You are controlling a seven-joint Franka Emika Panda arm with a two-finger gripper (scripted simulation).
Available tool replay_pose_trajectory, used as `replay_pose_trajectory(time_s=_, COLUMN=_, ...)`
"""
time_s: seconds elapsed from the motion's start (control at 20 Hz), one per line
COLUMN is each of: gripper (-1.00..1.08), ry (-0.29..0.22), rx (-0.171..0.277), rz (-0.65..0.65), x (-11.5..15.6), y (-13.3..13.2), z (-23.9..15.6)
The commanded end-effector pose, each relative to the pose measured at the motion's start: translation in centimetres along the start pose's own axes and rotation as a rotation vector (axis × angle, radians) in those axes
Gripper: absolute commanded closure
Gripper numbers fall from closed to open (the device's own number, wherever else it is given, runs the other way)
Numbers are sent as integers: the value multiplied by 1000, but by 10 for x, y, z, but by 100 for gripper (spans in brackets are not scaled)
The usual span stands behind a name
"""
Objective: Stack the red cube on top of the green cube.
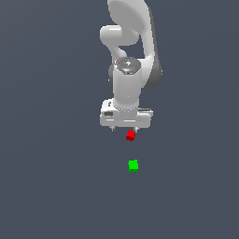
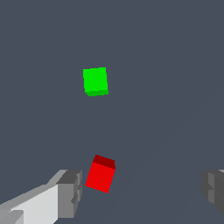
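A smooth white arm (image 1: 128,70) fills the upper centre of the exterior view, its blocky gripper (image 1: 123,129) spread wide and holding nothing, with the matte red cube (image 1: 130,135) just below it and the green cube (image 1: 133,165) lower still, apart.

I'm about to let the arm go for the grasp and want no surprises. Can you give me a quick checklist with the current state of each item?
1. End effector open: ok, fingers spread wide in the wrist view.
2. Nothing held: ok, the gap holds no object.
3. Red cube free to grasp: ok, it sits alone, apart from the green cube.
4. Red cube centred between the fingers: not ok, it lies close to one finger.
5. Red cube square to the fingers: not ok, it looks rotated.
6. Green cube's top free: ok, nothing on it.
7. Height above the red cube: cannot tell.
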State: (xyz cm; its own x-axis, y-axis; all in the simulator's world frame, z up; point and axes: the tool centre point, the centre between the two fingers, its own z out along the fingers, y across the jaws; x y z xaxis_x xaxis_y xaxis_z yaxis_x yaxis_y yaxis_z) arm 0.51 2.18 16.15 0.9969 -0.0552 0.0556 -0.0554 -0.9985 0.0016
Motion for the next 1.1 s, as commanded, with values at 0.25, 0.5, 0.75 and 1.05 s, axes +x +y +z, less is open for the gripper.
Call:
replay_pose_trajectory(time_s=0.25, gripper=-92, ry=-23, rx=-4, rz=129, x=-27, y=-13, z=37)
replay_pose_trajectory(time_s=0.5, gripper=-92, ry=-38, rx=-7, rz=216, x=-44, y=-24, z=61)
replay_pose_trajectory(time_s=0.75, gripper=-92, ry=-49, rx=-8, rz=275, x=-55, y=-33, z=78)
replay_pose_trajectory(time_s=1.05, gripper=-92, ry=-55, rx=-8, rz=309, x=-61, y=-39, z=87)
